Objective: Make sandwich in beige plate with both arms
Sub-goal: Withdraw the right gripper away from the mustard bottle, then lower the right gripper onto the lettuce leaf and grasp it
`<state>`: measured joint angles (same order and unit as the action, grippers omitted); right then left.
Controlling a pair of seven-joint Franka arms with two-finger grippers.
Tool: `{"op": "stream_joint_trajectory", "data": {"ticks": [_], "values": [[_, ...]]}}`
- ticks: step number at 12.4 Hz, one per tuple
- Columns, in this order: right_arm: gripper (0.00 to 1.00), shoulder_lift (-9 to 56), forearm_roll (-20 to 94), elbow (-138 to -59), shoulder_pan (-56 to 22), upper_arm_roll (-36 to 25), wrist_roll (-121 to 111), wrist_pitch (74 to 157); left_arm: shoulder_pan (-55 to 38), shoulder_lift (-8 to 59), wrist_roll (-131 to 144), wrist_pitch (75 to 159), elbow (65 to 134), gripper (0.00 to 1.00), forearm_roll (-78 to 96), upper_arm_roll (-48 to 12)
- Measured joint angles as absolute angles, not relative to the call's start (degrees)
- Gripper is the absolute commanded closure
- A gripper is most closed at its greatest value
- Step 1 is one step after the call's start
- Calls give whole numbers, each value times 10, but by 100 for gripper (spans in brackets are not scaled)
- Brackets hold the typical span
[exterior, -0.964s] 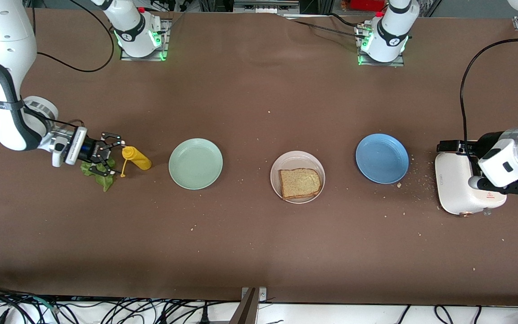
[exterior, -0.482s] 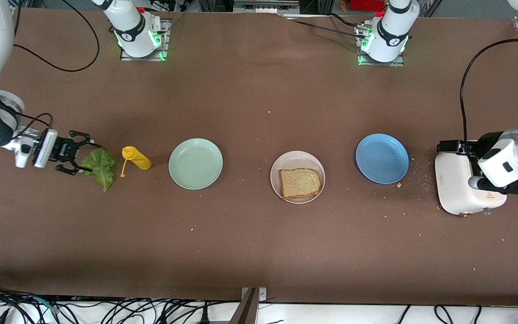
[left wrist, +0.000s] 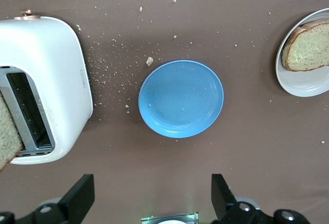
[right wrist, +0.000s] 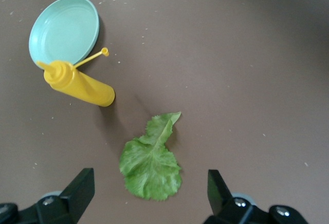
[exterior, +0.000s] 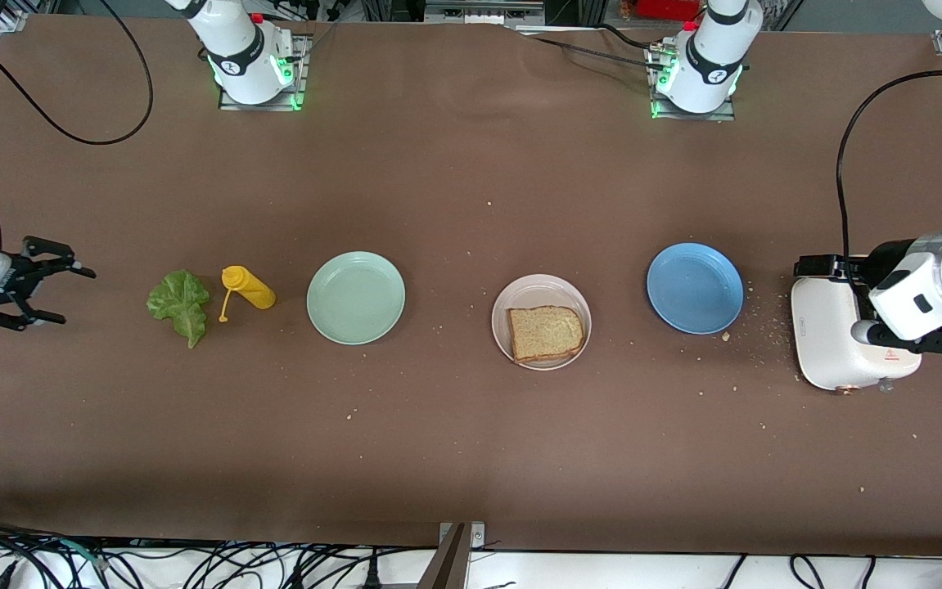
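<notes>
Beige plate sits mid-table holding one toasted bread slice. The lettuce leaf lies flat beside the mustard bottle, toward the right arm's end. Right gripper, jaws apart and empty, is nearest it. Left gripper hovers, jaws apart, near the toaster.

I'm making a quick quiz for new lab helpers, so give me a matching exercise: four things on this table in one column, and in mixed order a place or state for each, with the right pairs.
Things:
1. bread slice
2. lettuce leaf
3. blue plate
4. yellow squeeze bottle

Places or states:
A. lying on its side between the lettuce leaf and the mint green plate
B. flat on the bare table, toward the right arm's end
C. in the beige plate
D. holds nothing, beside the white toaster

Pairs: 1-C, 2-B, 3-D, 4-A
</notes>
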<state>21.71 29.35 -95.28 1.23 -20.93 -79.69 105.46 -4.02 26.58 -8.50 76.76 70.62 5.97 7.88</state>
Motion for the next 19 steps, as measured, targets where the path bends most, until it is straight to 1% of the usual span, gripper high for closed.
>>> {"op": "stream_joint_trajectory", "data": {"ticks": [3, 5, 7, 9, 12, 14, 16, 19], "values": [[2, 174, 145, -946, 11, -149, -544, 1055, -40, 266, -85, 768, 706, 0, 60, 79], [2, 171, 89, -949, 11, -121, -386, 1057, -40, 266, -85, 768, 706, 0, 60, 79], [2, 178, 47, -973, 11, -99, -271, 1083, -40, 266, -85, 768, 706, 0, 60, 79], [1, 189, 24, -1027, 11, -82, -207, 1159, -40, 266, -85, 768, 706, 0, 60, 79], [1, 215, 22, -1130, 12, -66, -196, 1318, -40, 266, -85, 768, 706, 0, 60, 79], [1, 228, 19, -1183, 11, -50, -198, 1398, -41, 267, -85, 768, 706, 0, 60, 79], [1, 238, 17, -1217, 11, -44, -214, 1457, -42, 267, -85, 767, 706, 0, 60, 78], [1, 254, 17, -1237, 15, -46, -268, 1508, -42, 268, -85, 767, 706, 0, 60, 76]]}}
